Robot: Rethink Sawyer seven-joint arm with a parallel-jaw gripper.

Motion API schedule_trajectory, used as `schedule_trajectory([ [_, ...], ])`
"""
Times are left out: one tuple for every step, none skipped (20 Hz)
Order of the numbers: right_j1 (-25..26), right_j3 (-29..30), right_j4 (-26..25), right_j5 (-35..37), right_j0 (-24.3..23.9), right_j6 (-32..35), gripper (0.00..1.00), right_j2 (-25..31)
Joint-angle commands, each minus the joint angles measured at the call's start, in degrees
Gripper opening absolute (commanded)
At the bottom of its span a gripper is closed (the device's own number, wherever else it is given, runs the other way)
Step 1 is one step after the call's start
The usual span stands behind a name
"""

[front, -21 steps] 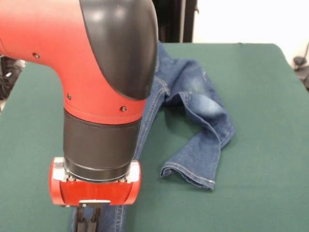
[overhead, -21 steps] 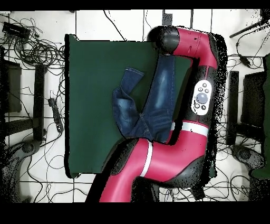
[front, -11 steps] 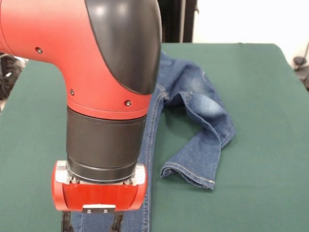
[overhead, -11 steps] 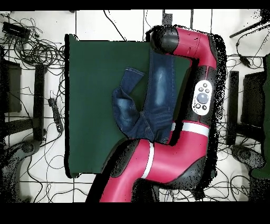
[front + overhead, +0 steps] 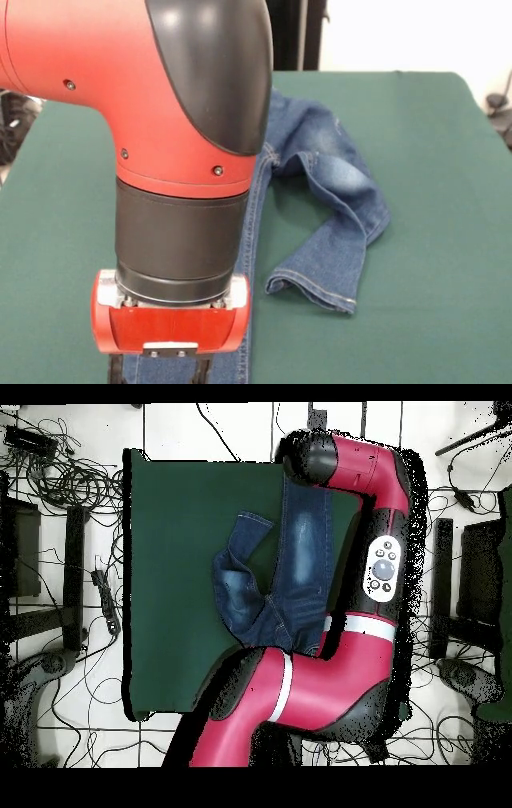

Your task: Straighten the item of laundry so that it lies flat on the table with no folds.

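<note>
Gripper (image 5: 158,374) at 6 o'clock of front view, fingers spread over jeans (image 5: 332,200) leg, nothing pinched. One leg lay straight; other leg bent toward 4 o'clock on green table (image 5: 432,120). Best next: grab bent leg's hem, pull slow.

Jeans (image 5: 336,200) blue denim, faded whitish patches; table (image 5: 432,120) dark green; arm (image 5: 136,88) red — black.

The arm (image 5: 160,120) is glossy red with a rounded black cap, small dark screws dotted along the red shell, a black cylindrical wrist above a red flange, and, in the overhead frame's right, a grey oval button panel (image 5: 382,569).
</note>
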Motion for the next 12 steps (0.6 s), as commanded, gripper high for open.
schedule_trajectory([
  [-0.4,6.8,-0.1,11.9,2.3,-9.2,1.0,3.2],
  [-0.9,7.6,0.4,14.0,2.5,-7.0,1.0,2.6],
  [-1.3,8.0,0.7,15.9,2.8,-4.9,1.0,2.2],
  [-1.6,8.3,0.9,17.4,3.0,-3.5,1.0,1.7],
  [-1.8,8.4,0.9,18.7,3.2,-2.5,1.0,1.4],
  [-1.9,8.4,0.9,20.0,3.3,-1.3,1.0,1.1],
  [-2.0,8.4,0.9,21.2,3.5,-0.2,1.0,0.8],
  [-2.3,9.0,1.0,21.8,3.5,0.5,1.0,0.7],
  [-2.4,9.0,0.9,22.2,3.5,0.7,1.0,0.7],
  [-2.4,9.0,0.8,22.5,3.4,0.6,1.0,0.9],
  [-2.4,9.2,0.9,22.6,3.3,0.9,1.0,0.9],
  [-2.5,9.5,0.9,22.6,3.3,1.5,1.0,0.9],
])
